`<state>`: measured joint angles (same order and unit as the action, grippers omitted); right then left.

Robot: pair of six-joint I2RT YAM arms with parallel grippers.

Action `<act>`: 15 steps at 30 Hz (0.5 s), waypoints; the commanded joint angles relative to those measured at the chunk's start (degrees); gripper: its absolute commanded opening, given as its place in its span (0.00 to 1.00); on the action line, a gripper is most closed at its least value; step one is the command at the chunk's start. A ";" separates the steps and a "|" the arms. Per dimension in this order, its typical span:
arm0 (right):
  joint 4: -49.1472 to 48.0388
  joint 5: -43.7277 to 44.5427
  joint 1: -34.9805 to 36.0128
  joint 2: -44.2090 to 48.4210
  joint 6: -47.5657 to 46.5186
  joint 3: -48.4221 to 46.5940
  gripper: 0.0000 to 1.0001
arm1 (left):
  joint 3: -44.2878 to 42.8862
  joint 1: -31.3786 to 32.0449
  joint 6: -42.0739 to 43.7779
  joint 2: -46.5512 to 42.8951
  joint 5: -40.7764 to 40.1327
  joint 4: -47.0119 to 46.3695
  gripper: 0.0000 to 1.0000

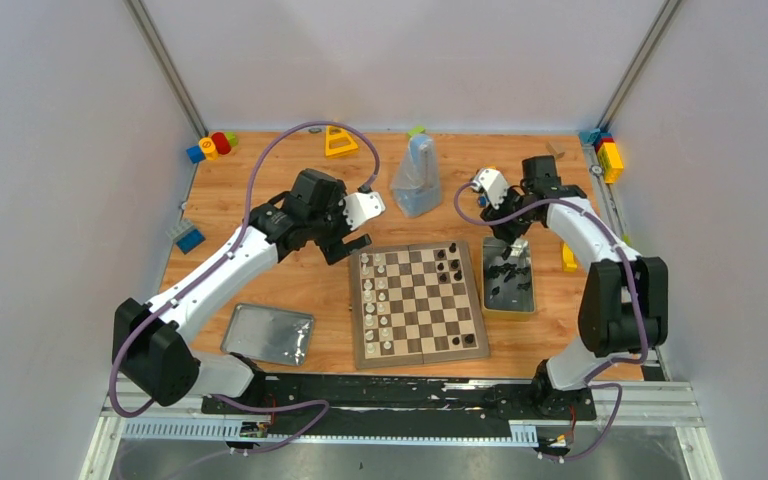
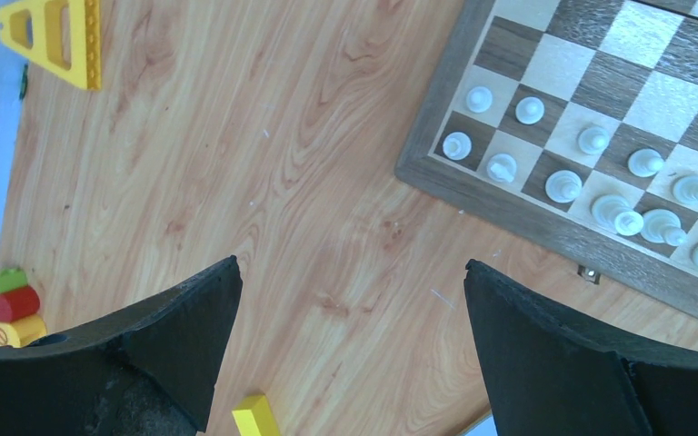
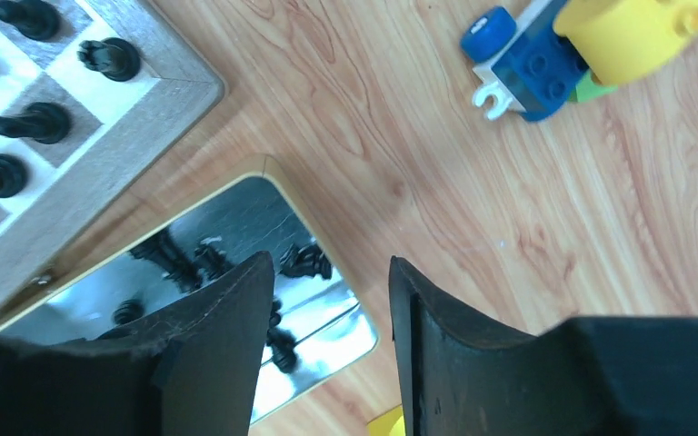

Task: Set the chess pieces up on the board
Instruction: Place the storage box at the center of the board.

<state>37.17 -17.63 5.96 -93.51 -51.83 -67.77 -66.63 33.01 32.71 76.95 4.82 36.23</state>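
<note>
On the square wooden chessboard, cream-white chess pieces seem nearly set along its left side. Few black figures stand opposite; most black pieces lie in the silver metal tin. Above it the right gripper hovers, fingers narrowly parted and empty; the left gripper gapes wide, empty.

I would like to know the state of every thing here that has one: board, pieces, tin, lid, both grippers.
board: unfolded flat, partly set.
tin: open.
lid: off, lying left of the board.
white pieces: on the board.
black pieces: some on board, others in tin.
left gripper: open, empty.
right gripper: open, empty.
</note>
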 commanded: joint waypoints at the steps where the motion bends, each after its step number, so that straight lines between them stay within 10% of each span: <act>1: 3.41 -5.13 -0.99 6.63 10.22 2.17 0.51 | 0.03 -0.96 -3.59 -1.10 -1.99 -2.55 1.00; 15: 4.75 -9.13 -0.89 11.86 16.64 15.15 0.48 | -0.15 -1.37 -6.65 -1.34 -0.90 -1.12 1.00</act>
<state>42.52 -24.99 4.84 -83.44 -37.32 -53.82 -66.63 32.08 28.27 76.95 2.83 35.75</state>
